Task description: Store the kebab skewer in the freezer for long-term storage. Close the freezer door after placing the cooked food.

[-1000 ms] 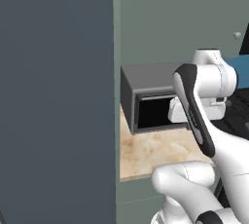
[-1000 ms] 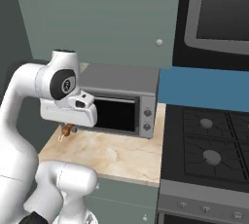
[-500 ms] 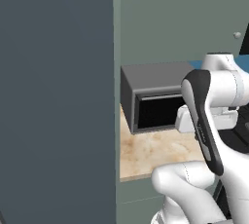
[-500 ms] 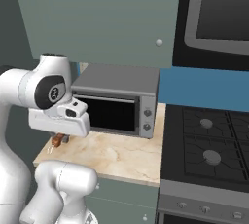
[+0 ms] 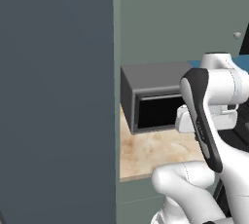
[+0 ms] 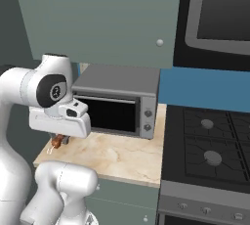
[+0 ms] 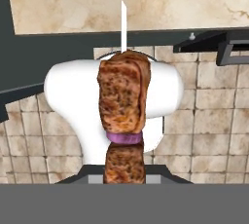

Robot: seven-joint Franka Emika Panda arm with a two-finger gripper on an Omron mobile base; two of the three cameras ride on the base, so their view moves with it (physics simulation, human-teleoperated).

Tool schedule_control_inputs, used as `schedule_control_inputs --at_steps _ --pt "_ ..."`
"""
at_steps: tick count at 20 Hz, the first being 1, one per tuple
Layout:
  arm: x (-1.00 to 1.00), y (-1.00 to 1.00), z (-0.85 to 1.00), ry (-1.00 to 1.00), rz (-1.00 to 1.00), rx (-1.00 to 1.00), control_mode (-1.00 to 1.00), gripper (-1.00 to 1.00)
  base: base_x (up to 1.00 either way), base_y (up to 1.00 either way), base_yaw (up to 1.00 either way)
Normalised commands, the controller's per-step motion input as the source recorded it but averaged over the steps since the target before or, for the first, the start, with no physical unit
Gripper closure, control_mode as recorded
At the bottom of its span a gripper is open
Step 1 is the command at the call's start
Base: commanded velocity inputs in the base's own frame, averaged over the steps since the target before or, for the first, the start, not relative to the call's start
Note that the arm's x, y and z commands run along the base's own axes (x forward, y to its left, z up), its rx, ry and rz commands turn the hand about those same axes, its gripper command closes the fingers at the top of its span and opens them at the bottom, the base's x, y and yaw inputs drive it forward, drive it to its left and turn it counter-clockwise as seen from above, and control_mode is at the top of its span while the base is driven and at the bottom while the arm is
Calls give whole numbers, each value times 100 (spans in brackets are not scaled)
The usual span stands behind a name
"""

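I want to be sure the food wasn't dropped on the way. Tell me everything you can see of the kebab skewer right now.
The kebab skewer is held in the shut gripper, running straight away from the hand camera. It is a thin pale stick with a pointed free tip, threaded with mottled reddish-brown grilled chunks and a thin purple slice between two of them. From the right base view a small reddish-brown bit shows under the hand, above the marble counter's left end, apparently not touching it.

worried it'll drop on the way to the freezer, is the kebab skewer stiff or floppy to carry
The kebab skewer looks stiff: its thin stick runs straight. It is probably light, being slim. The chunks are threaded on, so they may slide or spin if the end effector jolts.
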Motion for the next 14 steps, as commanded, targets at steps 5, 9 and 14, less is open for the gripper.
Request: schedule_control_inputs --at_steps 5,9,14 --pt "0 0 0 0 0 0 -100 100 0 0 0" --pt "0 0 0 0 0 0 -100 100 0 0 0" --pt "-6 0 0 0 0 0 100 100 -23 0 0"
